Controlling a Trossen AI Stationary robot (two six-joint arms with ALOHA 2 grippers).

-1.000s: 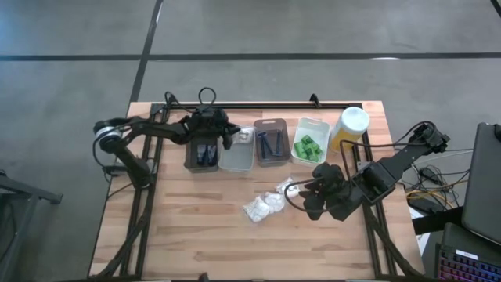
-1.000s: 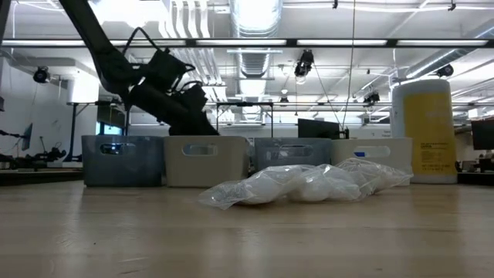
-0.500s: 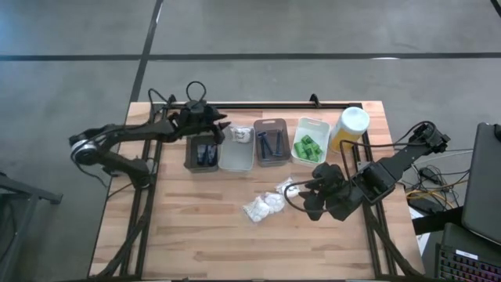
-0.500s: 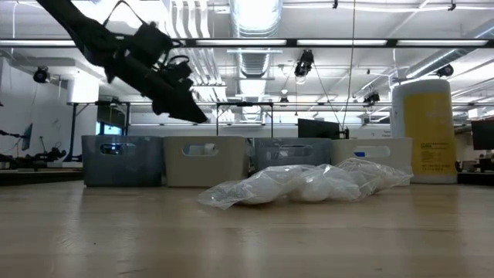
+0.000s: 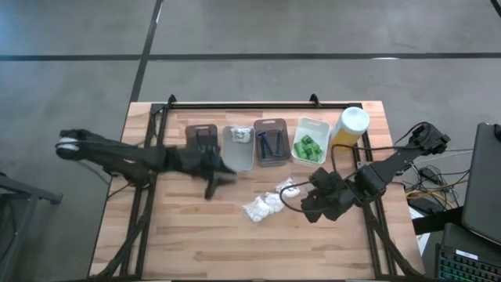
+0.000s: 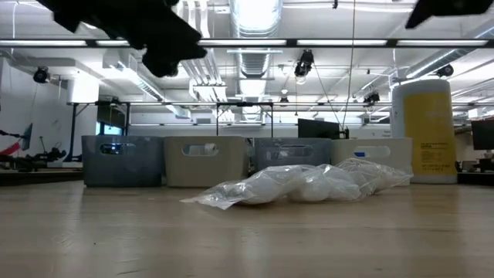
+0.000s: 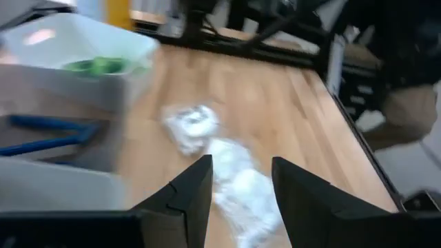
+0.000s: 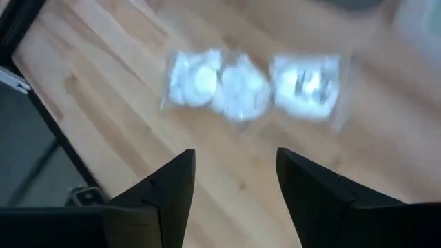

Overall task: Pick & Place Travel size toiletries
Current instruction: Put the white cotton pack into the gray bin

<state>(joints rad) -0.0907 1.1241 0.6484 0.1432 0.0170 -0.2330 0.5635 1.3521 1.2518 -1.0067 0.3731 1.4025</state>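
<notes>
Several white crinkly sachets (image 5: 266,202) lie in a clump on the table's middle; they also show in the low view (image 6: 301,185), the left wrist view (image 7: 220,162) and the right wrist view (image 8: 248,83). My left gripper (image 5: 219,180) is open and empty, above the table just left of the sachets (image 7: 241,169). My right gripper (image 5: 309,205) is open and empty, just right of the sachets (image 8: 234,158). Navy packets (image 5: 203,149), blue razors (image 5: 270,143) and green bottles (image 5: 308,146) lie in bins at the back.
Four bins stand in a row at the back: dark grey (image 5: 189,145), light grey (image 5: 239,157) with one white sachet, dark (image 5: 271,124), white (image 5: 313,124). A tall yellow bottle (image 5: 350,127) with a white cap stands to their right. Bare wood lies toward the near edge.
My left gripper has risen from the leftmost bin and swung toward the table's near edge, ending beside the white sachets. My right arm has shifted a little toward the sachets.
</notes>
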